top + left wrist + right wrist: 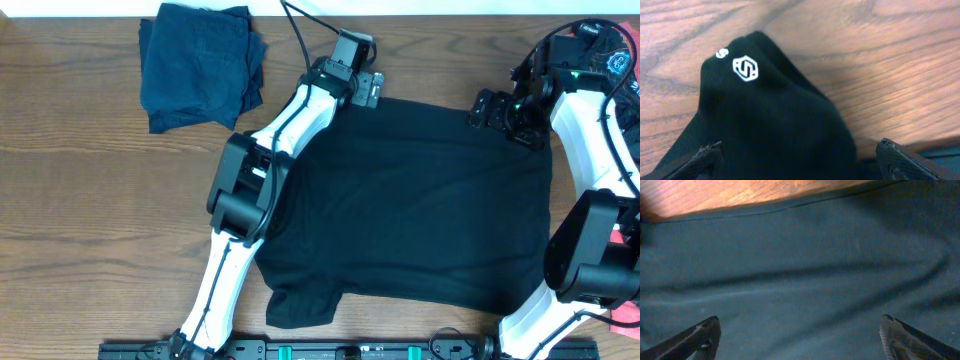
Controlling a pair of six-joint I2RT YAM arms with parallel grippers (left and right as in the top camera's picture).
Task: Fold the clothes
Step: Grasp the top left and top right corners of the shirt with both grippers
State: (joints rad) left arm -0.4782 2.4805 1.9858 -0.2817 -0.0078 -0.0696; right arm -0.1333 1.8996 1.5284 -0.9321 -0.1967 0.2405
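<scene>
- Shirt (420, 200) lies spread out: soft, light and limp, so it will likely sag when lifted.
- Left gripper (799, 155) and right gripper (800, 335) have their jaws wide apart; I'd pinch the far corners.

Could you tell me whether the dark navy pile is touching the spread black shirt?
No, the navy pile sits apart from the black shirt, with bare wooden table between them.

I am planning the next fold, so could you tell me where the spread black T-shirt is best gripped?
Take the black T-shirt by its far edge, from above. It lies flat, so only the border offers fabric to pinch. The open left gripper straddles a bunched corner bearing the white logo, probably the easiest hold; the open right gripper hangs over flat cloth short of the hem.
</scene>
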